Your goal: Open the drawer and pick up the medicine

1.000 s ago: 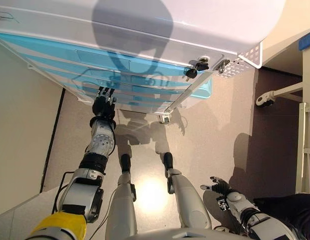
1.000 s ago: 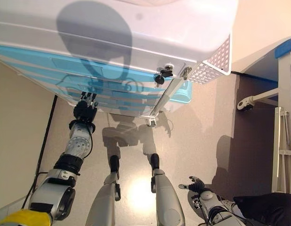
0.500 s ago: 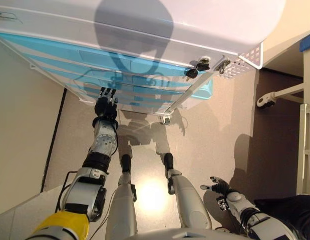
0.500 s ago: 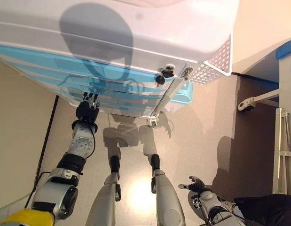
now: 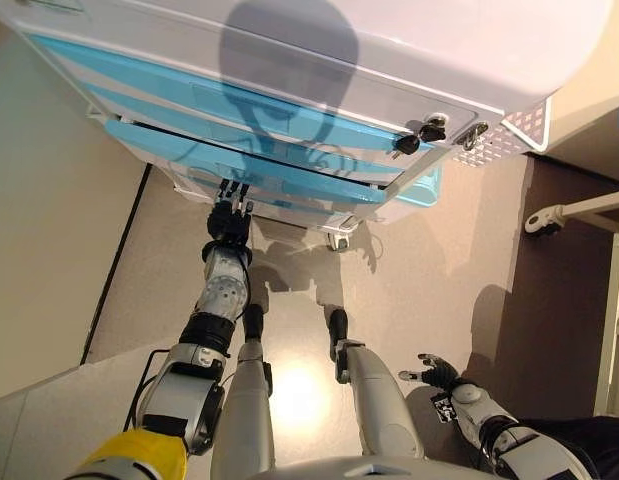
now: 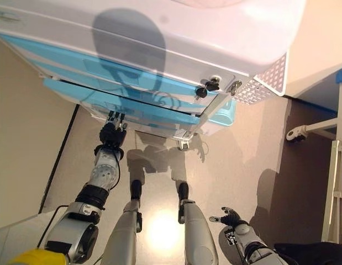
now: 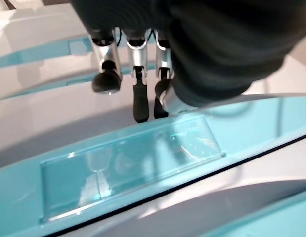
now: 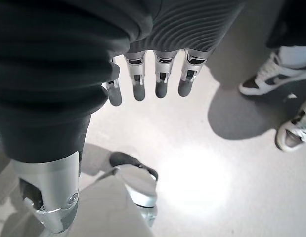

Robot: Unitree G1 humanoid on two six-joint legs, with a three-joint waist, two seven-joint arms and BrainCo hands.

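I cannot find the medicine in any view. The drawer (image 5: 239,165), a light blue front with a clear label pocket (image 7: 128,165), stands slightly out from the white cabinet (image 5: 409,50), a dark gap showing along its upper edge. It sits at about 11 o'clock in my head views, with more blue fronts above and below it.

My left hand (image 5: 229,212) reaches up just under that drawer front. In its wrist view the fingers (image 7: 138,98) are bent downward toward the front, close to the label pocket, but they grip nothing I can make out; I cannot tell whether the tips touch the plastic.

At the cabinet's right corner, about 1 o'clock, a black key (image 5: 419,135) sticks out of a lock, beside a white perforated side basket (image 5: 524,120).

My right hand (image 5: 439,372) hangs low at 5 o'clock, well apart from the cabinet, fingers straight and relaxed, empty. Beyond it on the floor (image 8: 202,163) stand a person's white shoes (image 8: 271,79).
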